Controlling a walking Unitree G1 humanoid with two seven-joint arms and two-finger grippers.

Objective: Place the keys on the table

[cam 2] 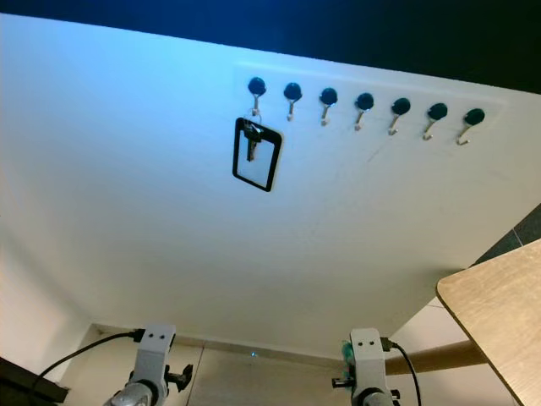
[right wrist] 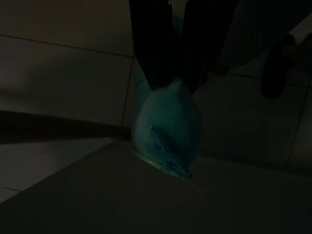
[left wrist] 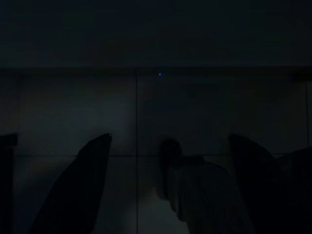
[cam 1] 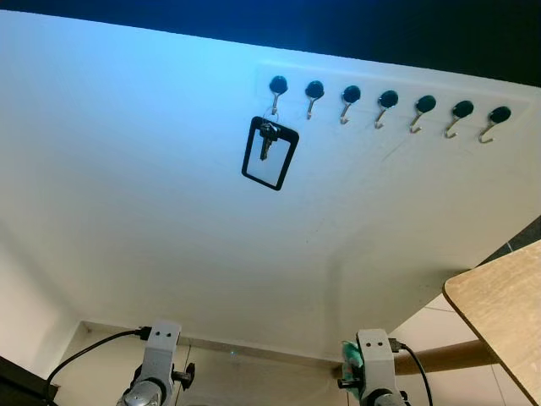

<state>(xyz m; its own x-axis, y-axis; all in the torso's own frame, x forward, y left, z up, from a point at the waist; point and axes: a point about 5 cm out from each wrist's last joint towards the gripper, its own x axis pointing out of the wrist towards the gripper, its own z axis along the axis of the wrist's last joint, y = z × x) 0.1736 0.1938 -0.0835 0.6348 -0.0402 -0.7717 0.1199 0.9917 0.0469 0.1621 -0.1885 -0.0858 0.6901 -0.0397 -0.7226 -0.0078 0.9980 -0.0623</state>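
head cameras wall-facing; wrists perhaps floorward

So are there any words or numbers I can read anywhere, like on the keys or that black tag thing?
None can be read.
Keys: too small to show any writing.
Black-framed tag: shows no letters.
Hook rail: plain black knobs, no labels.
Table: bare wood, no print.

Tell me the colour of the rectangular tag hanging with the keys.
Black frame; the tag with the keys shows best in the left eye view.
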